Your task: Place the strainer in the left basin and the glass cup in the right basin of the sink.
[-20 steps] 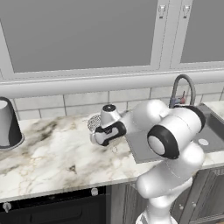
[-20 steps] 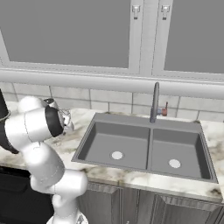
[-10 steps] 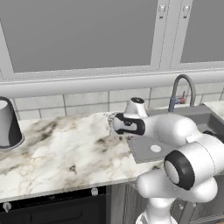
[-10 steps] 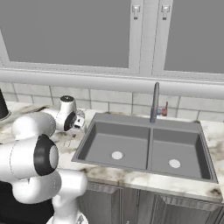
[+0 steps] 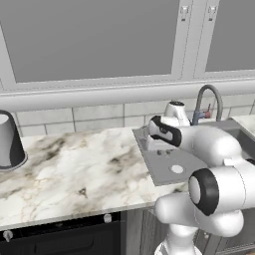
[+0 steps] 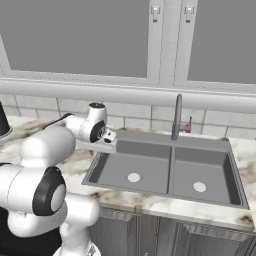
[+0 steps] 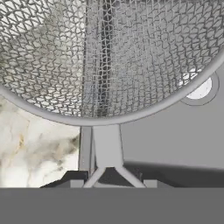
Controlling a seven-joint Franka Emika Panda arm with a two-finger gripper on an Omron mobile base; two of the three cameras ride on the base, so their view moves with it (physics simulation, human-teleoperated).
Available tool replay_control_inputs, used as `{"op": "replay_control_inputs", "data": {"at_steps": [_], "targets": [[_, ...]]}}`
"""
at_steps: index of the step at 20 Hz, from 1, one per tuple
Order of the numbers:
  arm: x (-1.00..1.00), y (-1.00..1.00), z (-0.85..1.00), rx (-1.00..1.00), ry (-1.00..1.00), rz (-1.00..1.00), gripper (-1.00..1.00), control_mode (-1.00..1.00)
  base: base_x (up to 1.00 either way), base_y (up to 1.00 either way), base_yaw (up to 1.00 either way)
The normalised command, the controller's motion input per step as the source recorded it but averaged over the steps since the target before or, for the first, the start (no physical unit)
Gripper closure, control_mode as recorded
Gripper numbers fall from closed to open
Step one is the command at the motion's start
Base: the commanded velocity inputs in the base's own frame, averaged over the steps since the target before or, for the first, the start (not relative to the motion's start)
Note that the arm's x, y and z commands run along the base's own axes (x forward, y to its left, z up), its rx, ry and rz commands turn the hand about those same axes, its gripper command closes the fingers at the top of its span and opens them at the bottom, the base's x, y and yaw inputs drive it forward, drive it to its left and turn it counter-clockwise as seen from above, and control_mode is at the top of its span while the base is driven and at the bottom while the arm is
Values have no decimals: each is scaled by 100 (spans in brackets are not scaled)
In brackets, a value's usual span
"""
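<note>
My pincer point(image 7: 107, 183) is closed on the thin wire handle of the strainer point(image 7: 109, 57), whose silvery mesh bowl spreads wide just ahead of my fingertips in the hand view. Through the mesh and below its rim I see marbled worktop point(image 7: 35, 148) on one side and the dark grey floor of the left basin point(image 7: 170, 135) on the other, with that basin's pale round drain point(image 7: 197, 89) showing just past the strainer's rim. In the right base view my pincer point(image 6: 110, 136) sits at the far-left corner of the sink point(image 6: 210, 200), at the rim of the left basin point(image 6: 145, 167), above its floor. The right basin point(image 6: 200, 175) lies beyond the central divider, with its own pale drain, and the tall curved faucet point(image 6: 176, 117) stands behind the divider. In the left base view my hand point(image 5: 162, 132) is over the sink's left edge, and a large grey cylinder point(image 5: 10, 139) stands well apart at the far left of the worktop point(image 5: 74, 169).
</note>
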Motion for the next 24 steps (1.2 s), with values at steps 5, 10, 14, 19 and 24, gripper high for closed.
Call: {"op": "replay_control_inputs", "data": {"at_steps": [5,10,14,19,24], "targets": [[6,-75,-29,-11,0,14,100,-100,0,0,0],[5,-61,-33,-1,0,26,100,-100,0,0,0],[4,-36,-4,0,6,32,100,-100,0,0,0],[-1,-14,-7,0,13,38,100,-100,0,0,0],[-23,-19,-29,1,8,38,100,-100,0,0,0]]}}
